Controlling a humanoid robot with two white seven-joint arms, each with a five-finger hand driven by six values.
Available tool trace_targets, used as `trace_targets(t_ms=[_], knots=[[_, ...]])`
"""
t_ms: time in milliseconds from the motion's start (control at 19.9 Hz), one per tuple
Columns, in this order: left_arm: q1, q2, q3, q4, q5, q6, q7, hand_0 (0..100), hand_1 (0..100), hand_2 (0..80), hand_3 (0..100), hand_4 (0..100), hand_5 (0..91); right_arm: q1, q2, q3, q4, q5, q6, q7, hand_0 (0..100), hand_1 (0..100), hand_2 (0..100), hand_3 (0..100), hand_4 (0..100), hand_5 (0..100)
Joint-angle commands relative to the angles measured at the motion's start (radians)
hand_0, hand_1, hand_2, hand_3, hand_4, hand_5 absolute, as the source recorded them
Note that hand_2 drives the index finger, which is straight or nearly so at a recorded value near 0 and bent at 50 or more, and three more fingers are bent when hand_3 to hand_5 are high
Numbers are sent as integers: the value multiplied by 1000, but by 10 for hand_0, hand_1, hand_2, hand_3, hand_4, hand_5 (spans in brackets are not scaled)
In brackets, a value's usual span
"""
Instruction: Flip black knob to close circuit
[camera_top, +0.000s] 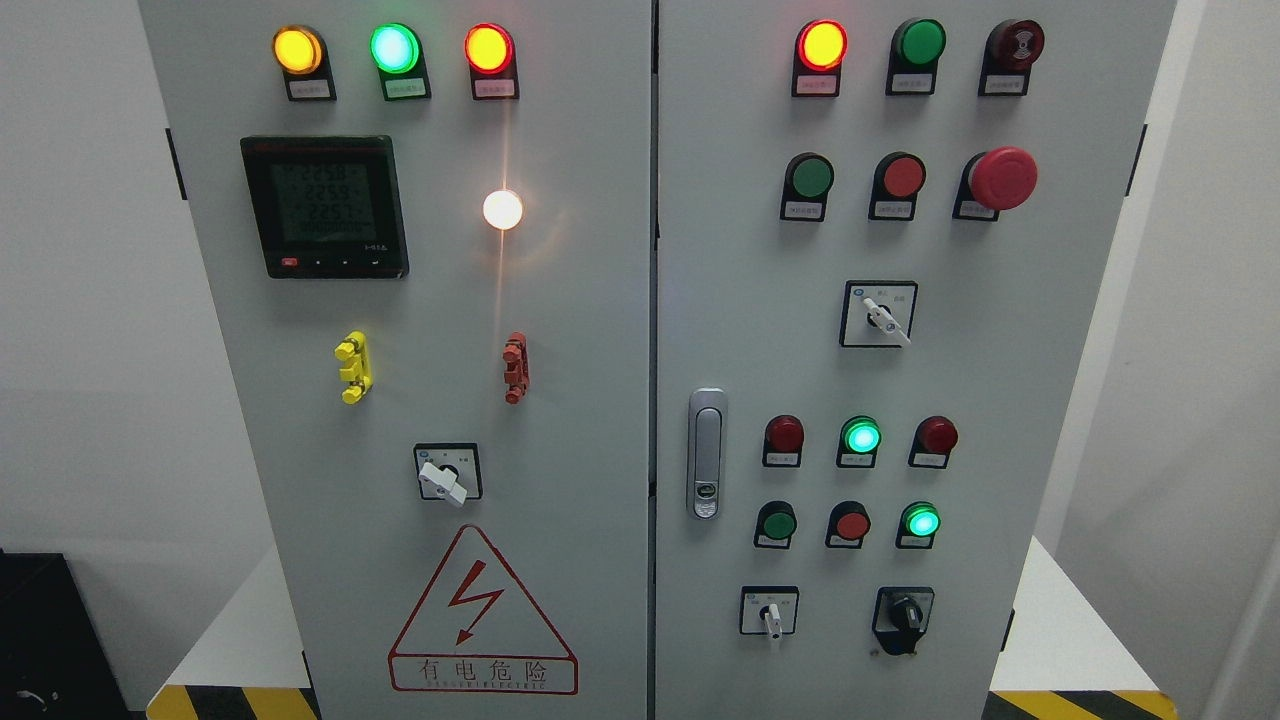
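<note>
Neither of the robot's hands is showing anywhere in the head view, so whether their fingers are released, clenched or grasping anything cannot be told; nothing is touching the cabinet (600, 300) at this moment.

Taking the door latch (706, 453) on the right door as the landmark: the black knob (906, 615) is sitting well below it and off to its right, near the bottom of that door, mounted on a dark plate; its handle is pointing roughly straight up, perhaps a touch to the left, though the exact position mark is too small to read. The white-handled selector (771, 612) is lying between the latch's column and the black knob, at the same height as the knob; a lit green lamp (921, 521) is glowing just above the knob, below and right of the latch. Far to the latch's left, on the other door, the danger triangle (483, 612) is sitting level with the knob.

As a judgement, the task is looking unstarted: no hand is approaching, and the knob is appearing untouched; the whole reach, the grasp on the black handle and the turn are all still waiting to be done.
</note>
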Motion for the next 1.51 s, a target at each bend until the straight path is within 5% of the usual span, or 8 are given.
trace_targets(t_ms=[0, 351, 703, 853, 1455], knots=[[0, 0, 0, 0, 0, 0, 1, 120, 556, 0, 0, 0, 0, -3, 0, -76, -404, 141, 7, 8, 0, 128, 522, 640, 519, 321], [0, 0, 0, 0, 0, 0, 1, 120, 556, 0, 0, 0, 0, -25, 0, -107, -612, 317, 33, 10, 0, 114, 726, 829, 703, 622], [0, 0, 0, 0, 0, 0, 1, 120, 556, 0, 0, 0, 0, -84, 6, -116, -749, 477, 71, 19, 0, 25, 848, 954, 839, 792], [0, 0, 0, 0, 0, 0, 1, 120, 556, 0, 0, 0, 0, -109, 7, -113, -801, 512, 128, 79, 0, 0, 867, 991, 864, 837], [0, 0, 0, 0, 0, 0, 1, 120, 556, 0, 0, 0, 0, -296, 18, -108, -803, 658, 186, 112, 0, 0, 902, 1000, 909, 887]])
